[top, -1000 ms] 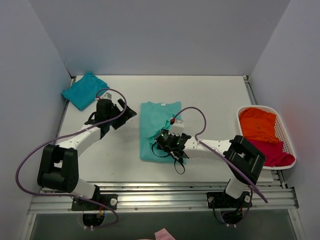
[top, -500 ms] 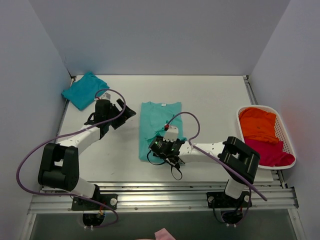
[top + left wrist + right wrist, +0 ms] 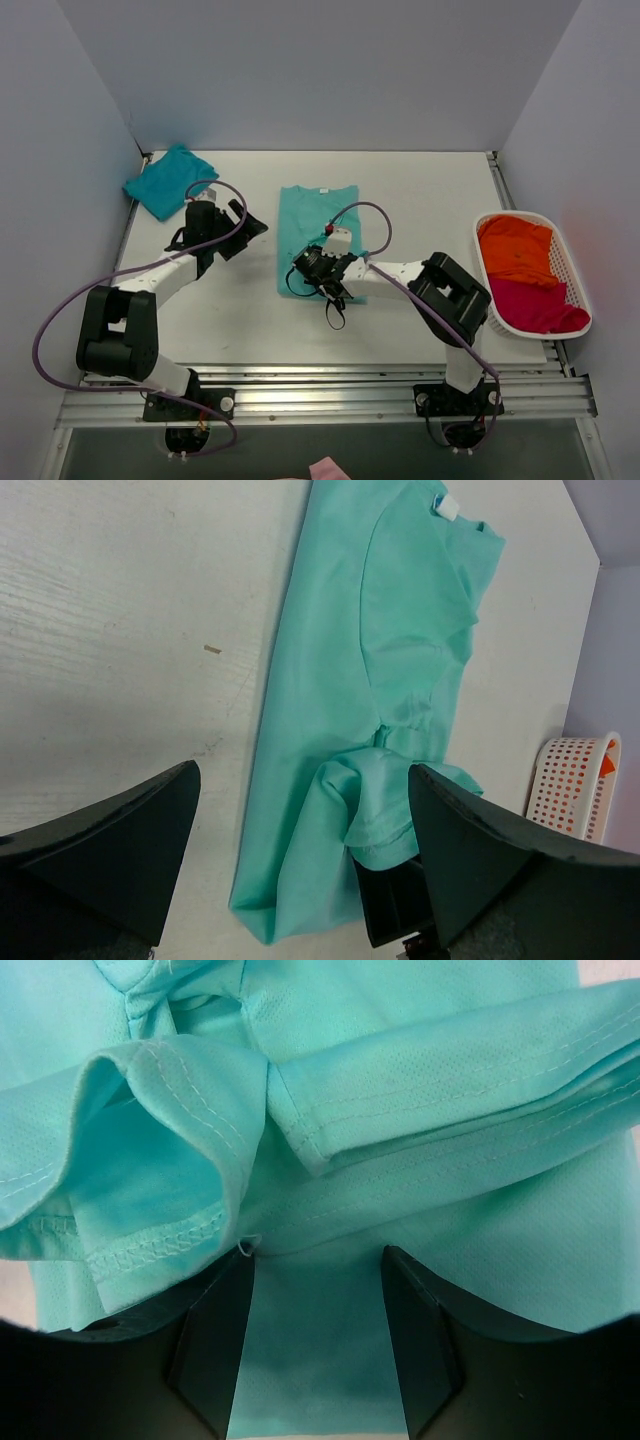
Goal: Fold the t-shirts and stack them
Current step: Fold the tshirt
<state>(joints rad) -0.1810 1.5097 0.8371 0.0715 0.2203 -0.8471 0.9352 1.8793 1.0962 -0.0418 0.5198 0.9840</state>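
Shirts at three stages: teal t-shirt [image 3: 167,180] folded in the table's [image 3: 420,200] far left corner; mint-green t-shirt [image 3: 318,235] mid-table, folded lengthwise into a narrow strip, cross-fold not yet done; orange t-shirt [image 3: 515,248] and magenta t-shirt [image 3: 535,305] heaped in the white basket [image 3: 573,262] at right, untouched. My right gripper [image 3: 315,1265] sits over the mint hem, jaws partly apart, seemingly nothing clamped; my left gripper [image 3: 243,225] gapes wide beside the shirt. Small white neck label [image 3: 446,506], no legible writing.

White table [image 3: 430,190], white perforated basket [image 3: 566,258]
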